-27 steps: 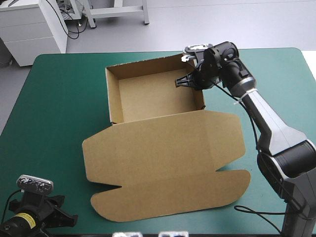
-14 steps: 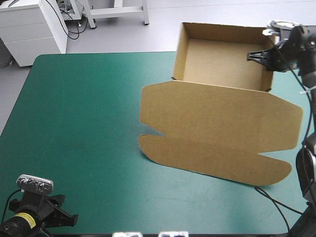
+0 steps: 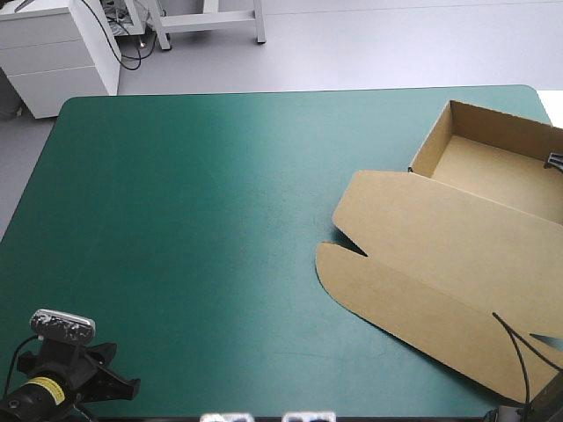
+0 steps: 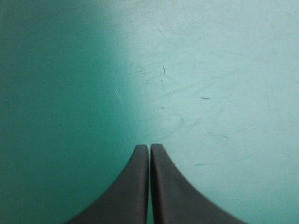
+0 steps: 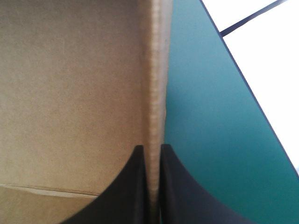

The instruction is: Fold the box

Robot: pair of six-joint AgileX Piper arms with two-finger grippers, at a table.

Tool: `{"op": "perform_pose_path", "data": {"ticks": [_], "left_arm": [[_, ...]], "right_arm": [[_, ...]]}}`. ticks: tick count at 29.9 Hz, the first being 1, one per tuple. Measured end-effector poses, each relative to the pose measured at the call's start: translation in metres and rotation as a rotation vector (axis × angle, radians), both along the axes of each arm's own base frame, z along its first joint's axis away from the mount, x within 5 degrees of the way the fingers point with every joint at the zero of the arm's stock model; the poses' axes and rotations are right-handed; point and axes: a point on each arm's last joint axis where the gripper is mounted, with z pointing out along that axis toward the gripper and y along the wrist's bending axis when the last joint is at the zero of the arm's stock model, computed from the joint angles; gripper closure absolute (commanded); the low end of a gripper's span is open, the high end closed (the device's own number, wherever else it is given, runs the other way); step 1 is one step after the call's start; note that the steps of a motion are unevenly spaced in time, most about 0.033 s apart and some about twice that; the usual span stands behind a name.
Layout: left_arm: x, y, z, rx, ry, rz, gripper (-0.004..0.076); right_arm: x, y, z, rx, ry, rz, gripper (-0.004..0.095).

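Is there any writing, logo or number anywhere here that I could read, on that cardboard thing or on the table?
No text can be read in any view.
The box: plain brown board, with no print or label on the faces that show.
The teal-green cover: only faint scratches, no writing.

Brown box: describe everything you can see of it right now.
The brown cardboard box is an open tray with raised walls. Its lid lies flat toward the table's near edge and ends in a rounded tuck flap with a notch beside it. The box sits at the right side of the teal-green cover, partly out of the high view. The right gripper is shut on one tray wall.
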Motion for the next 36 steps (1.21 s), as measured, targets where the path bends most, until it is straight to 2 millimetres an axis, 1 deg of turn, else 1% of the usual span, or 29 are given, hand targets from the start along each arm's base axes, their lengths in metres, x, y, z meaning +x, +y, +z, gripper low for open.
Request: {"op": "perform_pose_path", "data": {"ticks": [3,7,12,16,21,25,28,30,32,35,36], "left_arm": [[0.000,0.000,0.000,0.000,-0.001,0.000,0.0731],[0.000,0.000,0.000,0.000,0.000,0.000,0.0731],[0.000,0.000,0.000,0.001,0.004,0.000,0.0731],[0.000,0.000,0.000,0.001,0.002,0.000,0.0731],[0.000,0.000,0.000,0.001,0.000,-0.001,0.0731],[0.000,0.000,0.000,0.002,0.000,0.000,0.0731],[0.000,0.001,0.000,0.008,-0.002,0.001,0.0731],[0.000,0.001,0.000,0.017,-0.005,0.003,0.0731],[0.001,0.002,0.000,0.032,-0.010,0.006,0.0731],[0.001,0.003,0.000,0.036,-0.012,0.007,0.0731],[0.001,0.003,0.000,0.037,-0.012,0.008,0.0731]], "right_arm": [[0.008,-0.004,-0.020,0.030,0.040,-0.019,0.0870],[0.014,-0.008,-0.038,0.044,0.084,-0.052,0.0744],[0.014,-0.013,-0.041,0.006,0.107,-0.045,0.0582],[0.014,-0.016,-0.035,-0.041,0.107,-0.029,0.0551],[0.012,-0.016,-0.015,-0.075,0.056,-0.030,0.0551],[0.006,-0.014,0.002,-0.104,0.022,-0.031,0.0552],[-0.002,-0.007,0.020,-0.100,-0.030,-0.031,0.0559],[-0.008,0.002,0.037,-0.076,-0.090,-0.001,0.0560],[-0.017,0.016,0.060,-0.031,-0.180,0.049,0.0563],[-0.037,0.042,0.098,0.026,-0.327,0.118,0.0602],[-0.044,0.050,0.106,0.032,-0.358,0.137,0.0627]]}}
